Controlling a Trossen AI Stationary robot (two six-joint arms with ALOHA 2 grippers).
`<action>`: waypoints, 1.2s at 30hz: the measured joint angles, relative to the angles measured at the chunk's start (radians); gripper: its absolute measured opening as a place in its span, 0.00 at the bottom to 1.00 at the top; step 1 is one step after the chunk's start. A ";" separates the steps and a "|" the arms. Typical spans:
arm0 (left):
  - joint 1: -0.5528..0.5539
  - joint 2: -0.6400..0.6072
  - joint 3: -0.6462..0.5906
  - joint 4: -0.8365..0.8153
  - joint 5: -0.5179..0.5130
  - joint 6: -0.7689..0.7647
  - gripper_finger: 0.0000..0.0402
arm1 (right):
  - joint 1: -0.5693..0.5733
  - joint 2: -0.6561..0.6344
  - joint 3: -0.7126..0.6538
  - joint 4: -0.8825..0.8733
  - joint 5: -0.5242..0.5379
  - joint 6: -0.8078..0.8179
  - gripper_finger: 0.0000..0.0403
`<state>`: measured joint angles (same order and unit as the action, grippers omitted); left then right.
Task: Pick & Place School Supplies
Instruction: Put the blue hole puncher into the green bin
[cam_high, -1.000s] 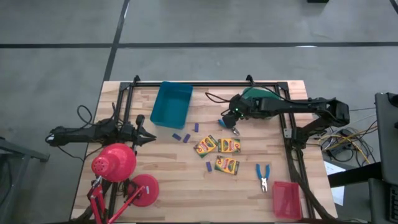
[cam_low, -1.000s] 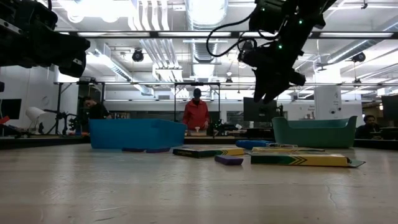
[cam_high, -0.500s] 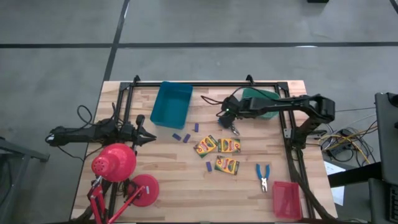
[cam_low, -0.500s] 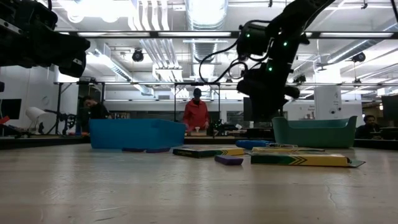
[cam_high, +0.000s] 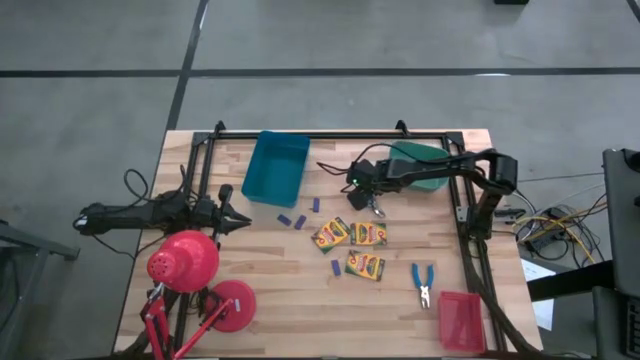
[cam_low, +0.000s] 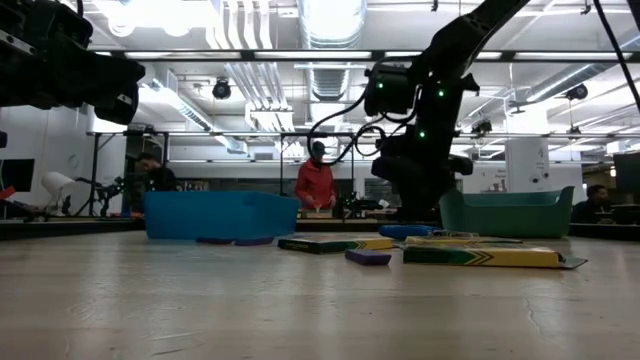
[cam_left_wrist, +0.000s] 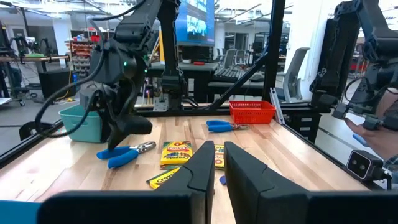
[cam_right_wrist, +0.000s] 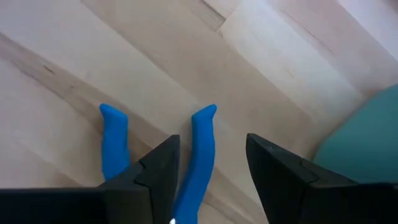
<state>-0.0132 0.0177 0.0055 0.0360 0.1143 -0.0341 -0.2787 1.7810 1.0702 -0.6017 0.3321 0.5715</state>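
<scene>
My right gripper (cam_high: 367, 193) (cam_right_wrist: 208, 163) is low over the far blue-handled pliers (cam_high: 376, 207) (cam_left_wrist: 124, 155), open. One blue handle (cam_right_wrist: 200, 155) lies between its fingers and the other handle (cam_right_wrist: 114, 144) outside them; I see no touch. The pliers lie flat on the wood. Three yellow crayon boxes (cam_high: 330, 234) (cam_high: 368, 234) (cam_high: 365, 266) lie mid-table, with a second pair of pliers (cam_high: 423, 283) toward the near right. Purple sticks (cam_high: 291, 221) (cam_high: 335, 268) are scattered around. My left gripper (cam_high: 238, 219) (cam_left_wrist: 219, 163) waits at the table's left, fingers together.
A blue tray (cam_high: 275, 167) stands at the far edge and a teal tray (cam_high: 425, 160) beside my right arm. A red tray (cam_high: 460, 320) sits at the near right corner, a red desk lamp (cam_high: 185, 262) at the near left. People show in the room beyond.
My right gripper has come down from well above the table to just over the far pliers, drifting a little toward the table's left as the arm folded in. Nothing on the table has moved.
</scene>
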 joint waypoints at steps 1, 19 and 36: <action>0.000 0.000 0.000 0.000 0.000 0.000 0.10 | 0.000 0.004 -0.001 0.000 -0.001 0.002 0.44; -0.001 0.000 0.000 0.000 0.000 0.000 0.10 | -0.001 0.014 -0.062 0.020 -0.101 0.013 0.36; -0.001 0.000 0.000 0.000 0.000 0.000 0.10 | -0.005 0.040 -0.070 0.047 -0.098 0.063 0.16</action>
<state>-0.0139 0.0177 0.0055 0.0360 0.1145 -0.0341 -0.2838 1.8211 1.0005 -0.5546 0.2338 0.6345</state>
